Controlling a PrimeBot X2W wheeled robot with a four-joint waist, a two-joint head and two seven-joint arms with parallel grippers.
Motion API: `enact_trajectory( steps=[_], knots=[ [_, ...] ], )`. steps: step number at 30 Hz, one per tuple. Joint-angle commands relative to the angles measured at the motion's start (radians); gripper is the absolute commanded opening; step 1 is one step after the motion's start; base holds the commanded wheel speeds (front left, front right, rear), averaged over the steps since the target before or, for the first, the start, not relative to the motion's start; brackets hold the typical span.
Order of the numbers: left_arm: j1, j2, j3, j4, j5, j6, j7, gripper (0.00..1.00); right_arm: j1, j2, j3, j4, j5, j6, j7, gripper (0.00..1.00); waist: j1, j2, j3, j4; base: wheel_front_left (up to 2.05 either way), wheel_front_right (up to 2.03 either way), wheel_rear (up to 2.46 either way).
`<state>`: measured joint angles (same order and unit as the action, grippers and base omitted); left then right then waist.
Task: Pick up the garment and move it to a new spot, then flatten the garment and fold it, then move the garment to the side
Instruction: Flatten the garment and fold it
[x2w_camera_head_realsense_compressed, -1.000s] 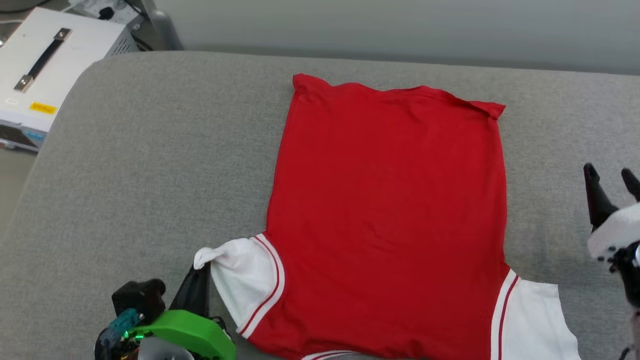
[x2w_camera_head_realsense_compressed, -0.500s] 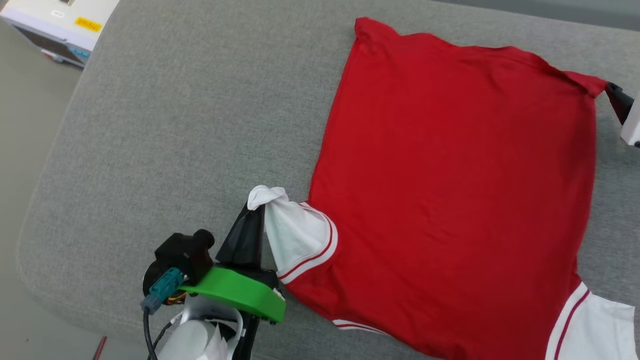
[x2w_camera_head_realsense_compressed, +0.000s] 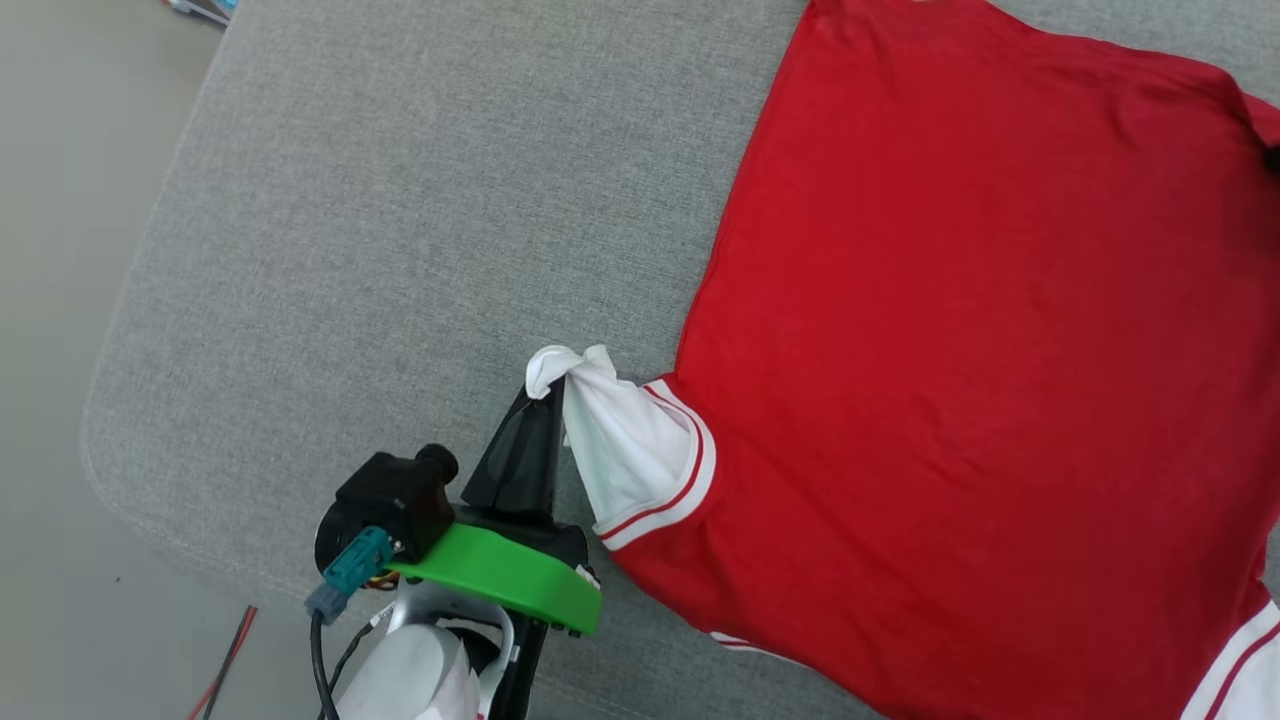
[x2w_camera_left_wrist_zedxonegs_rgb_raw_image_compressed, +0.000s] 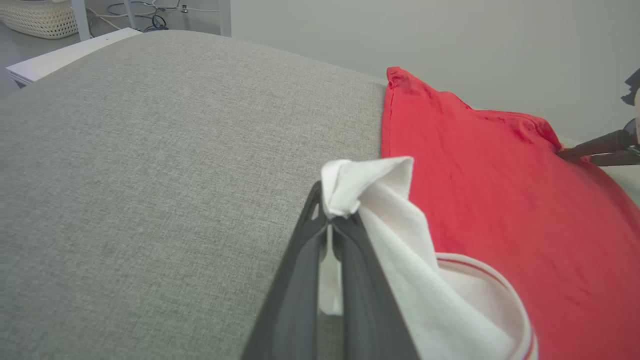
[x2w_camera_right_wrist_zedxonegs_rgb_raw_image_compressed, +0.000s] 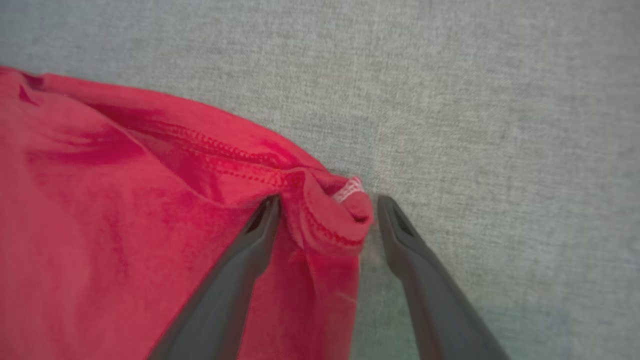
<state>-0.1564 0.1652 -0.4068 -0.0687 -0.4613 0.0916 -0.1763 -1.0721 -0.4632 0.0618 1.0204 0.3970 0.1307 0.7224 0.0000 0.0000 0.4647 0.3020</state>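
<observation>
The left gripper is pinching the tip of the white sleeve, jaws closed, at the lower middle of the head view. The right gripper is standing wide, straddling the rolled hem corner. The garment is lying plain side up across the right of the frame on the grey cushion. It is looking light and limp, so corners are probably giving the surest hold. Free room is lying at upper left, and the cushion's rounded edge is meeting the floor at far left.
</observation>
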Motion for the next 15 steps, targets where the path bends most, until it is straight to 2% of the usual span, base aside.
enact_trajectory(
  steps=[1,2,7,15],
  knots=[
    [-0.018,-0.002,0.004,0.003,0.008,0.001,-0.009,0.00,0.094,0.041,0.015,0.089,0.009,0.000,0.073,0.14,0.0000,0.0000,0.000,0.002,0.00,0.00,0.00],
    [-0.017,-0.001,0.005,0.004,0.008,0.002,-0.010,0.00,0.092,0.045,0.015,0.096,0.011,0.000,0.085,0.00,0.0000,0.0000,-0.003,0.000,0.00,0.00,0.00],
    [-0.017,0.005,0.006,0.009,0.009,0.005,-0.012,0.00,0.072,0.034,0.015,0.091,0.012,0.000,0.081,0.00,0.0000,0.0000,-0.028,-0.005,0.00,0.00,0.00],
    [0.003,0.026,0.007,0.038,0.000,0.007,0.006,0.00,0.042,-0.044,0.021,0.028,0.014,0.000,0.035,0.00,0.0000,0.0000,-0.133,-0.047,0.00,0.00,0.00]
  ],
)
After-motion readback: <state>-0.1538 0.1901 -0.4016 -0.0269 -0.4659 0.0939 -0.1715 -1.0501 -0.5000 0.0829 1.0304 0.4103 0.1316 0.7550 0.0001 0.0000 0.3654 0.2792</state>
